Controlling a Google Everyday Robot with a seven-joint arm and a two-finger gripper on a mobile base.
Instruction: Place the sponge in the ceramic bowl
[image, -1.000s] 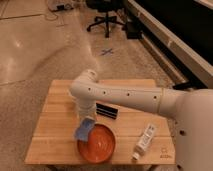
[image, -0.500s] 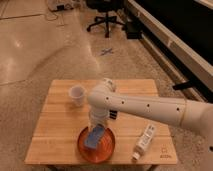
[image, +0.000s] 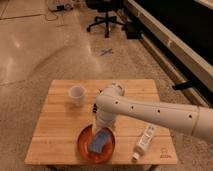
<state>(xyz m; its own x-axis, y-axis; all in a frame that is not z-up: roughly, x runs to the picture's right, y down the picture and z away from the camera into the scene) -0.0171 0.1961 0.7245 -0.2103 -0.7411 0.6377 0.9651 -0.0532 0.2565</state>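
The orange-red ceramic bowl stands near the front edge of the wooden table, left of centre. The light-blue sponge is inside it, leaning toward the right side of the bowl. My gripper points down directly over the bowl, just above the sponge's upper end. The white forearm reaches in from the right and hides the bowl's back rim. I cannot make out whether the gripper still touches the sponge.
A small translucent white cup stands at the back left of the wooden table. A white tube lies at the front right, close to the bowl. An office chair and a dark counter are on the floor beyond.
The arm swung right from the bowl's left rim, carrying the sponge over and down into the bowl. The cup, hidden by the arm a second ago, now shows.
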